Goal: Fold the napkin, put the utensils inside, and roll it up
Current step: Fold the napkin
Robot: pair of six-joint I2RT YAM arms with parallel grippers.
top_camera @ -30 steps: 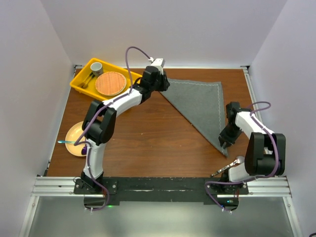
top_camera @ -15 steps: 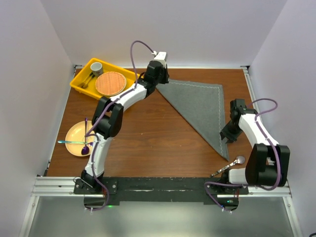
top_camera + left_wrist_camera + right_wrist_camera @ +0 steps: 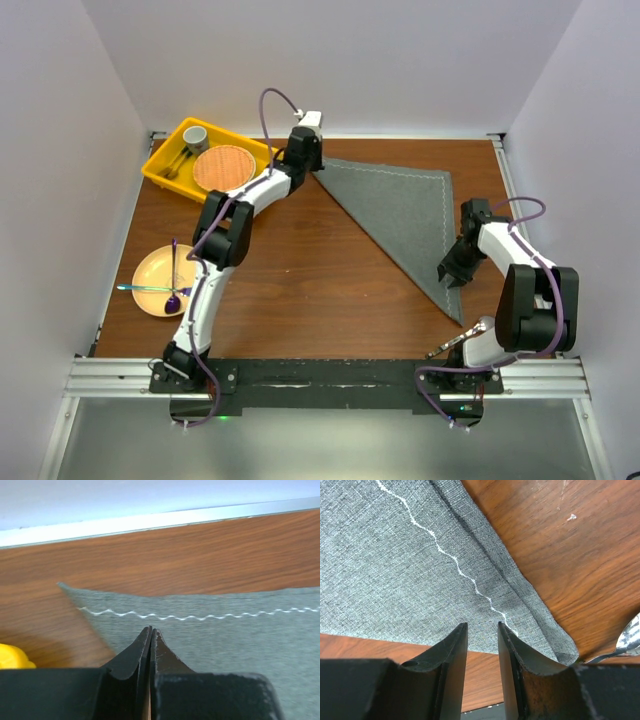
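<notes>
While the overhead shot only gives the layout, the wrist cams settle the jaws. From above: napkin (image 3: 400,215) lies folded into a triangle on the far right part of the table (image 3: 300,290), long edge running from its far-left corner down to a near tip. Left gripper (image 3: 316,166) sits at the far-left corner, right gripper (image 3: 450,280) at the near tip. Jaw state is unreadable from up there.

Left wrist cam: left gripper (image 3: 150,630) is pressed fully closed, tips down over the cloth just in front of the zigzag stitch line. Can't tell if any fabric is pinched. A bit of the yellow tray (image 3: 12,657) shows at the left edge.

Right wrist cam: right gripper (image 3: 482,627) has a narrow gap, cloth visible through it, nothing held. The napkin's rounded tip is just right of the fingers (image 3: 512,655), and a spoon (image 3: 630,637) pokes in at the edge, apart from the cloth.

Versus a second ago: left jaws closed and the arm stretched further out. Right jaws eased slightly wider, still at the tip. Napkin hasn't shifted.
</notes>
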